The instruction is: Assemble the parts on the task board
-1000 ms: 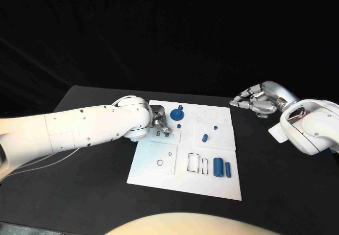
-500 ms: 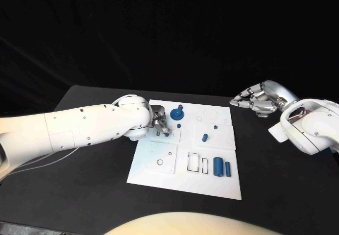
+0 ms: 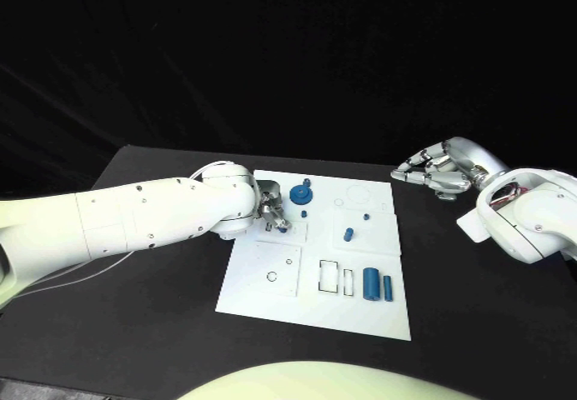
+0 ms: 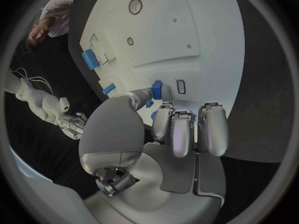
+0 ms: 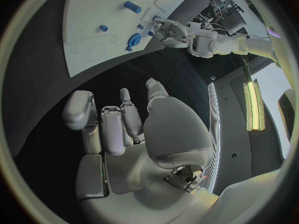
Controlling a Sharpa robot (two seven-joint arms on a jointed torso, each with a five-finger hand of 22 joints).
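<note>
The white task board [image 3: 315,312] lies mid-table. My left hand [image 3: 268,213] rests over its far left part. In the left wrist view this hand [image 4: 169,134] pinches a small blue part [image 4: 157,89] between thumb and a finger, right beside a small rectangular slot [image 4: 181,86]. A blue round disc [image 3: 301,195] stands just beyond the hand. A blue peg [image 3: 348,234] stands mid-board, and a larger blue cylinder [image 3: 372,284] lies near the right edge with a thin blue bar [image 3: 387,283] beside it. My right hand [image 3: 430,172] hovers off the board's far right corner, fingers curled in, holding nothing.
Outlined slots [image 3: 329,277] and a small ring mark [image 3: 273,277] sit on the board's near half. Black table [image 3: 144,333] surrounds the board on all sides. The right wrist view shows the board [image 5: 93,15] and my left hand [image 5: 169,31] beyond my right hand [image 5: 131,134].
</note>
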